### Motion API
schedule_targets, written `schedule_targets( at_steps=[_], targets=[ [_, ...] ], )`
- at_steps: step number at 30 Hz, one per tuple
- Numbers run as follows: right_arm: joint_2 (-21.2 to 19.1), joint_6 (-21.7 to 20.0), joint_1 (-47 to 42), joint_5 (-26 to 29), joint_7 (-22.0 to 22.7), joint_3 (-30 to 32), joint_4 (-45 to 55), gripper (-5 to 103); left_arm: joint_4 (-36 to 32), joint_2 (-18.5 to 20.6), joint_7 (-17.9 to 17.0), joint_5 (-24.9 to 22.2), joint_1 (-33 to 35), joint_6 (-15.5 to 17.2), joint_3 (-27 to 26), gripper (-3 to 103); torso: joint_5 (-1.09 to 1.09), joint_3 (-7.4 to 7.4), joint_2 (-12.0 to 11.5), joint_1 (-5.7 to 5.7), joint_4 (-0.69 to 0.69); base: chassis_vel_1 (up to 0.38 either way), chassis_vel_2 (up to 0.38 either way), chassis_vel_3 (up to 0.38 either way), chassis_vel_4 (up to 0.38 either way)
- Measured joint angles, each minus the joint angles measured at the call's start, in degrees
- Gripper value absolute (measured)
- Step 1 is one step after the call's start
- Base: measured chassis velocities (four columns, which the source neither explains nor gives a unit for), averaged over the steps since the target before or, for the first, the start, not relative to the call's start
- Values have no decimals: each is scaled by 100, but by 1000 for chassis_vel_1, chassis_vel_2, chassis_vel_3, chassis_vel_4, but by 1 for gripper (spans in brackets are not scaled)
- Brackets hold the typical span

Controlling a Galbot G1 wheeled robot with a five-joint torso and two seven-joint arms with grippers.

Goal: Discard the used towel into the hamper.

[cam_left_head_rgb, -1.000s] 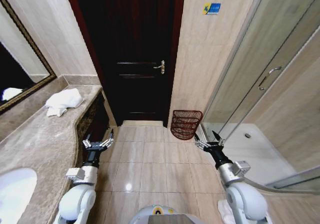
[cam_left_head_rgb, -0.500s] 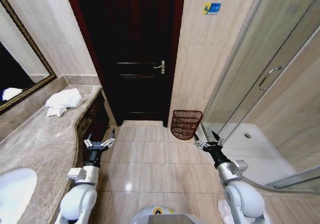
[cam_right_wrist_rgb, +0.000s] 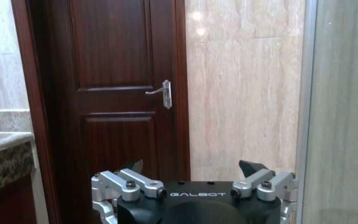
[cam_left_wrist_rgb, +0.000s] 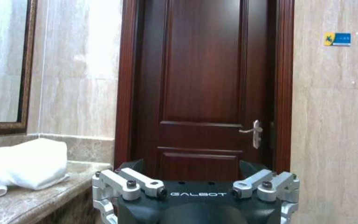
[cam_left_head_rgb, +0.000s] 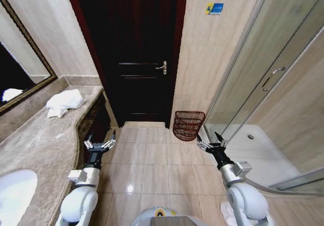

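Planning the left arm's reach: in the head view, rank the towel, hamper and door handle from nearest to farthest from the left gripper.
From the left gripper:
1. Towel, on the counter, left.
2. Hamper, on the floor, right.
3. Door handle, ahead on the door.

Two arms, same build: rounded glossy white shells low down, silver-grey wrist blocks above, black forearm sections leading up. Left gripper [cam_left_head_rgb: 99, 144]: black palm, silver metal finger linkages, dark tips. Right gripper [cam_left_head_rgb: 212, 144]: matching black body, silver linkages, black pointed tips. Wrist views up close: matte black housing, white "GALBOT" lettering centred, small dark bolts in silver knuckle joints. White rounded base cover with small orange mark between arms.
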Motion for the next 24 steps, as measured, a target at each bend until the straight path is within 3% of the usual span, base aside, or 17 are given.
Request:
schedule_targets(
  at_steps=[11,24],
  targets=[
    [20,95,26,-2,-62,-30,-44,100,44,-8,-5,2,-3,-28,-2,100,0,-1,1,-2,0,-14,11,9,-10],
    [14,113,27,1,-85,-25,-102,100,77,-42,-10,37,-26,-52,21,100,0,1,0,2,0,-139,131,141,-138]
  ],
)
